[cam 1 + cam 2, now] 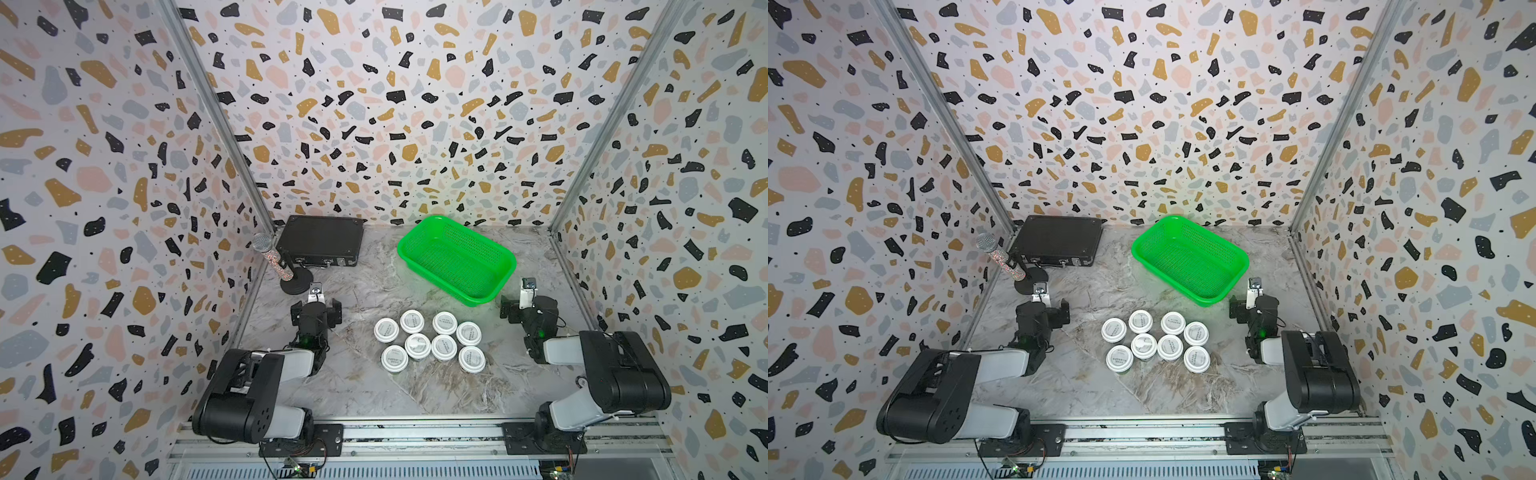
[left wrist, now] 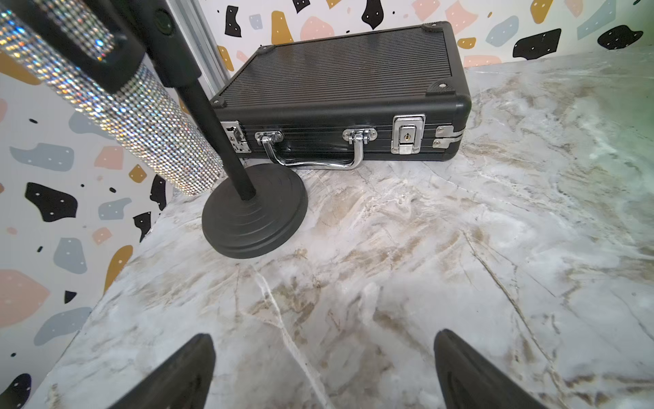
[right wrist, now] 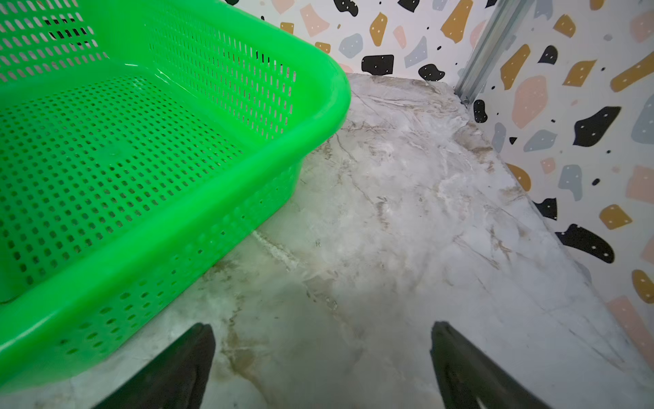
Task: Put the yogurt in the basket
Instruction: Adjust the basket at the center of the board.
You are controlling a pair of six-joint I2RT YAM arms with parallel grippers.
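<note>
Several yogurt [image 1: 430, 341] cups with white lids stand upright in a tight cluster on the marble table, in both top views [image 1: 1156, 341]. The green basket [image 1: 453, 262] [image 1: 1187, 257] sits empty behind them, a little to the right. My left gripper [image 1: 316, 311] [image 1: 1043, 311] hovers left of the cups, open, and its wrist view shows only bare marble between the fingertips [image 2: 323, 338]. My right gripper [image 1: 528, 309] [image 1: 1254, 309] is open to the right of the cups, beside the basket's near corner [image 3: 329, 106], with nothing between its fingertips [image 3: 321, 326].
A black case [image 1: 320, 241] [image 2: 339, 88] lies flat at the back left. A glittery microphone [image 1: 270, 255] [image 2: 141, 117] leans on a stand with a round black base [image 1: 297, 282] [image 2: 254, 216], just ahead of the left gripper. Patterned walls close in three sides.
</note>
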